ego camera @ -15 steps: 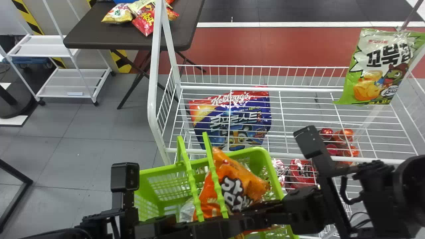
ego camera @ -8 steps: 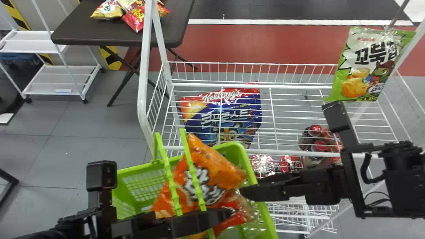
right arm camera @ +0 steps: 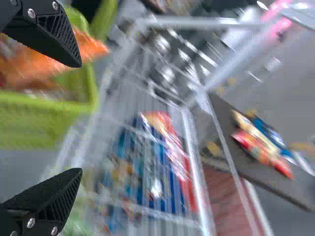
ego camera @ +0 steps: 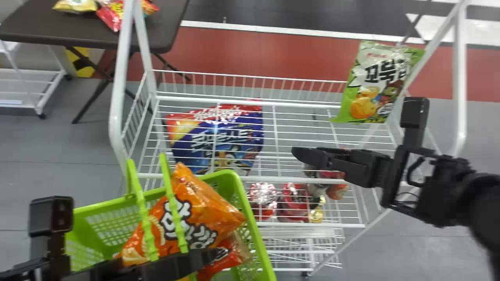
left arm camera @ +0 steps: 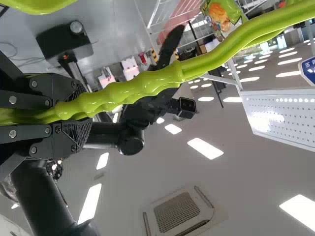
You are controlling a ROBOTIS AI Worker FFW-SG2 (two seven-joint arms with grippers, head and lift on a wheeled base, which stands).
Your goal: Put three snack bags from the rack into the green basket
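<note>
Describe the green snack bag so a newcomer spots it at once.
Find the white wire rack beyond the green basket, then go to its far right corner. The green-and-white bag there shows golden chips and a cartoon character. It is upright, whereas the blue-and-red bag farther left appears behind the rack's wires.

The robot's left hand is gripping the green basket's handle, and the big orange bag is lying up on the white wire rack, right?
Not quite: the orange bag is in the green basket, as the head view shows. The left hand does grip the basket's handle.
</note>
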